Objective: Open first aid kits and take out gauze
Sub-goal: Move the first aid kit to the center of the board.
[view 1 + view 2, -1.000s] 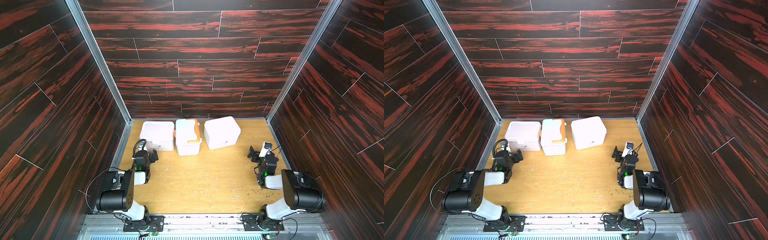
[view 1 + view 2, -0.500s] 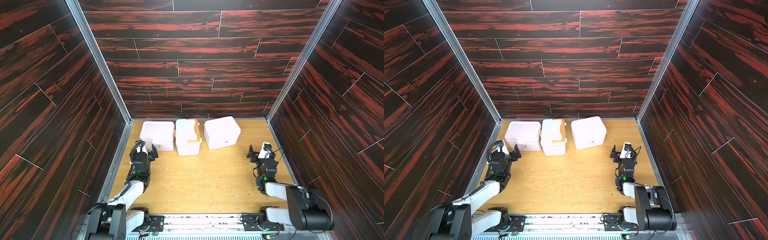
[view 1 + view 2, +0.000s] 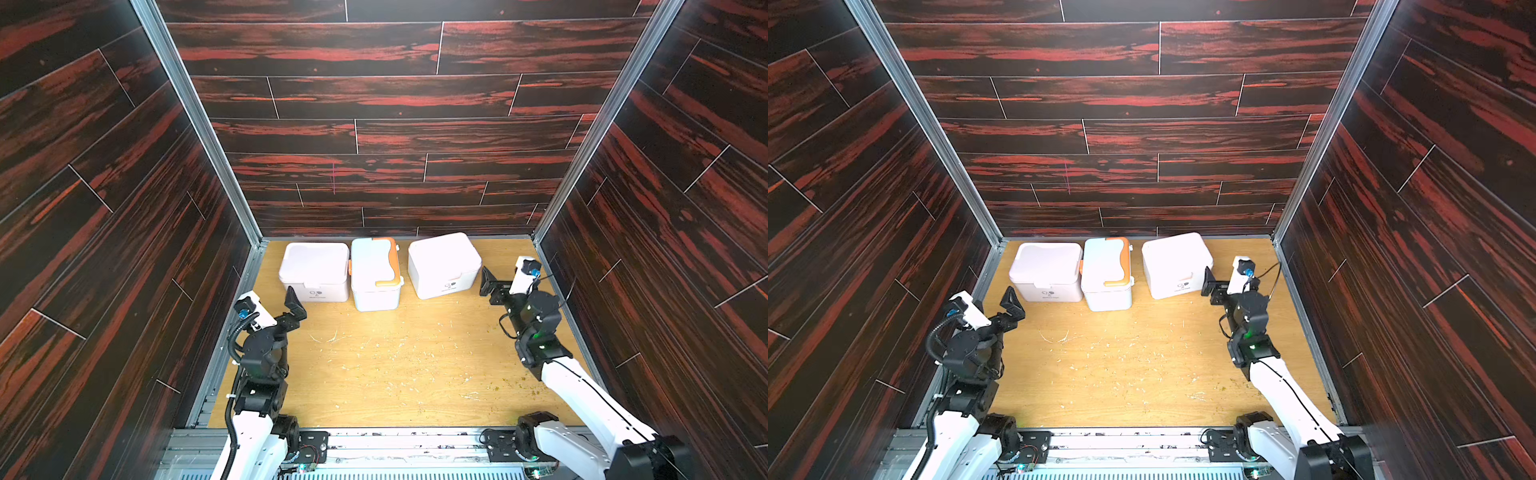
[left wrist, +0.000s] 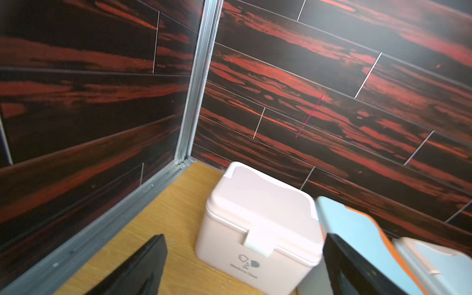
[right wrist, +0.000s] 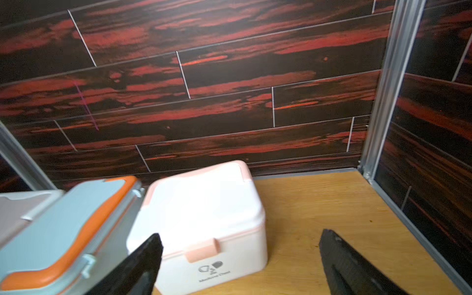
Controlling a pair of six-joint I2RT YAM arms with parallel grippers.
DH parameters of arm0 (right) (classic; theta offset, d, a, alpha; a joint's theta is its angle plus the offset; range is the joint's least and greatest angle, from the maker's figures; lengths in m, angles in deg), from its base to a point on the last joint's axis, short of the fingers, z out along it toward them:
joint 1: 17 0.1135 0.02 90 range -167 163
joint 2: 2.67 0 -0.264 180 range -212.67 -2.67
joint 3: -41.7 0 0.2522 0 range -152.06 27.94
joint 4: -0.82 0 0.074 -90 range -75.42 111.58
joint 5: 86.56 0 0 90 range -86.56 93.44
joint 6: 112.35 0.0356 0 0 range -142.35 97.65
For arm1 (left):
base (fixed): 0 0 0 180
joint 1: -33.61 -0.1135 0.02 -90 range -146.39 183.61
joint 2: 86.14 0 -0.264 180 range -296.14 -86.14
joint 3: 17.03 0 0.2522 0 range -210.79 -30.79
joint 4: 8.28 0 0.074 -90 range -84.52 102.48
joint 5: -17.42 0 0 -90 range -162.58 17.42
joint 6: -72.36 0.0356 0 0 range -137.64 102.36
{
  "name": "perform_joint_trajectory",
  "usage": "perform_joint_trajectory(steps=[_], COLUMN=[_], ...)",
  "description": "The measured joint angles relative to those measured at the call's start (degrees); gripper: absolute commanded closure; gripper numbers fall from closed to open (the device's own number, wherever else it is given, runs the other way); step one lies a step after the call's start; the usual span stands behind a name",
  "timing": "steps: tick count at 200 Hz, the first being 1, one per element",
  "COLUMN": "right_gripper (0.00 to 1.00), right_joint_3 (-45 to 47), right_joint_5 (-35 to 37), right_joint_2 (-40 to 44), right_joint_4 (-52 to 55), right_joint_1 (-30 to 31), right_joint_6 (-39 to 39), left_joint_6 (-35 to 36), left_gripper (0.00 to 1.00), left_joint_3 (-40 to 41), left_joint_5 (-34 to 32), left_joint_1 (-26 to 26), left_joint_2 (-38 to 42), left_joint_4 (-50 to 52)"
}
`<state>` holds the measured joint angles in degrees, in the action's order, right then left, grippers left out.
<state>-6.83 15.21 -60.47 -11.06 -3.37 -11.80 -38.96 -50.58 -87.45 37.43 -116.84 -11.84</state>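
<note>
My left gripper (image 4: 244, 240) is spread wide and empty, just in front of the left pink kit (image 3: 314, 270). My right gripper (image 5: 241, 233) is spread as wide, also empty, near the right pink kit (image 3: 442, 264). The blue kit (image 3: 374, 274) stands between them. All three are against the back wall (image 3: 395, 137) on the table (image 3: 395, 365), lids shut.
</note>
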Motion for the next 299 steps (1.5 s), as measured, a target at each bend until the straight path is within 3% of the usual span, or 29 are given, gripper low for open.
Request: perform_joint_trajectory(steps=[52,120,208,265,280,299], right_gripper=[0.01,0.05,0.06,0.06,0.07,0.07], right_joint_3=[-13.9,-28.0,-76.5,-123.3,-126.4,-120.4], right_joint_5=[-5.4,-16.2,-16.8,-16.9,-16.9,-16.9], right_joint_2=[-7.0,-17.9,-55.3,-83.9,-86.4,-85.9], right_joint_4=[16.6,26.2,47.8,66.8,68.9,67.7], right_joint_1=[0.0,-0.1,-0.5,-0.8,-0.9,-0.9], right_joint_6=[8.6,9.6,2.1,-2.1,-2.7,-3.3], left_joint_6=[-5.1,-5.0,-9.1,-9.1,-9.1,-9.1], left_gripper=[0.00,0.00,0.00,0.00,0.00,0.00], left_joint_3=[1.9,-5.5,-5.2,-1.5,-1.5,-1.5], left_joint_5=[3.6,17.5,16.7,15.9,16.0,16.4], left_joint_1=[0.0,0.0,0.1,0.1,0.1,0.1], left_joint_2=[-1.5,-7.3,-12.1,-10.5,-10.1,-10.0], left_joint_4=[4.7,11.1,11.4,10.2,9.8,9.6])
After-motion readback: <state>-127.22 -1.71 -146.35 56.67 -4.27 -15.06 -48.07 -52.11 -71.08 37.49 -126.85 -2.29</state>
